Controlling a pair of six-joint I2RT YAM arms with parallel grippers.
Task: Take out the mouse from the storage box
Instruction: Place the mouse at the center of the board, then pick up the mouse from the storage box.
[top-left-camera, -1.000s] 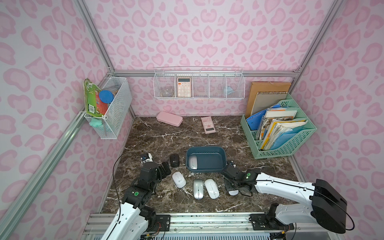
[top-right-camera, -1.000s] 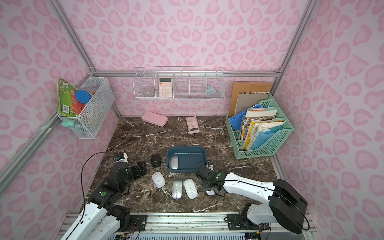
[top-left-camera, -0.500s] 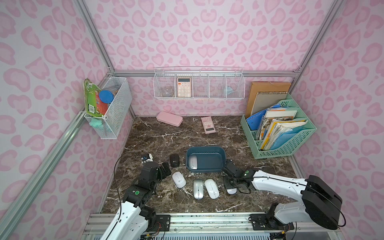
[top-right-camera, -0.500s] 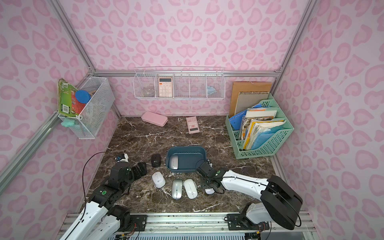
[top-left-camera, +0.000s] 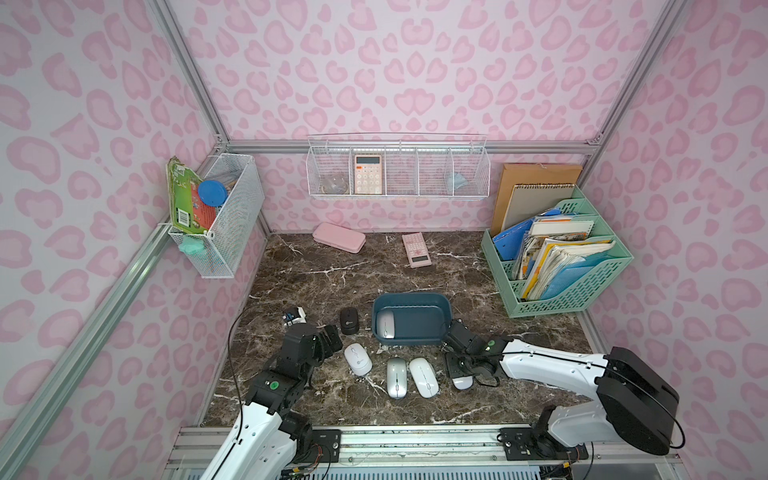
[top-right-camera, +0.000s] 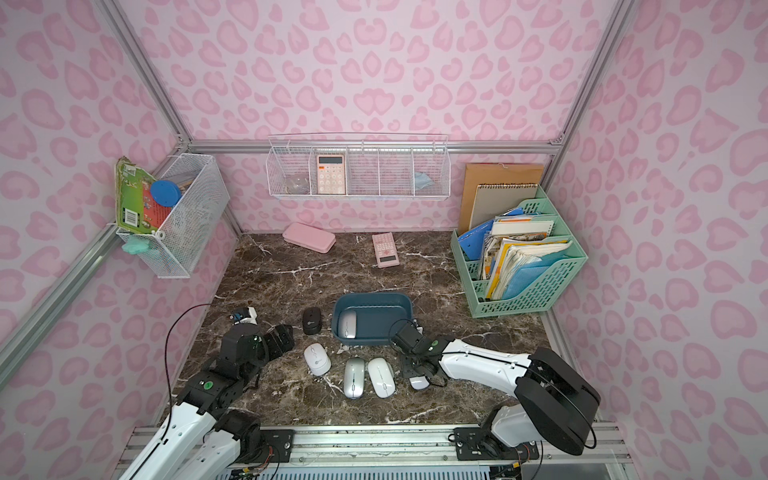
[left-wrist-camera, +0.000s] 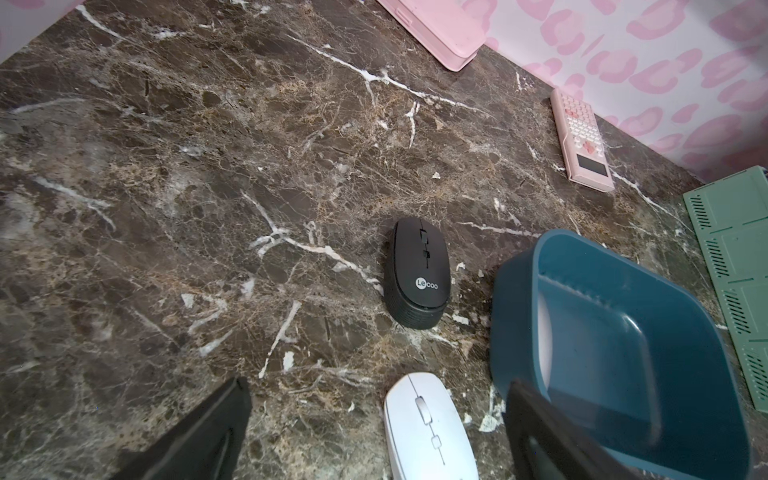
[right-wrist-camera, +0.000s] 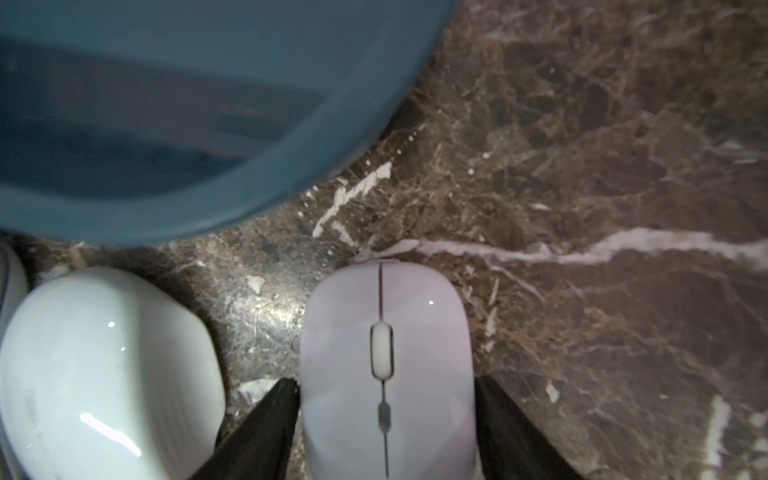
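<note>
Right arm (top-left-camera: 548, 368): swung inward since a second ago, wrist drawn nearer the near right corner of the storage box (top-left-camera: 415, 338).
Right gripper (top-left-camera: 456, 366): stood over a pale mouse (top-left-camera: 462, 381) that lay on the marble (top-left-camera: 332, 270), slightly left of its spot before; fingers (right-wrist-camera: 266, 419) flanked its sides right at the edge, could not tell whether pressing or just loosened.
Left gripper (left-wrist-camera: 376, 386): unmoved, fingers spread wide above the marble.
Box contents: silver-grey mouse (top-left-camera: 385, 324) lay flat at the left end of the storage box.
Left wrist view only: read "Lecoo" on the black mouse (left-wrist-camera: 417, 272); hid the silver-grey mouse but for a pale sliver behind the box wall.
Right wrist view only: showed the pale mouse's scroll wheel, and a white mouse (right-wrist-camera: 104, 365) just beside it.
Room: bare marble lay to the right of the pale mouse; box rim sat close ahead of it; mint file rack (top-left-camera: 557, 286) stood well apart.
</note>
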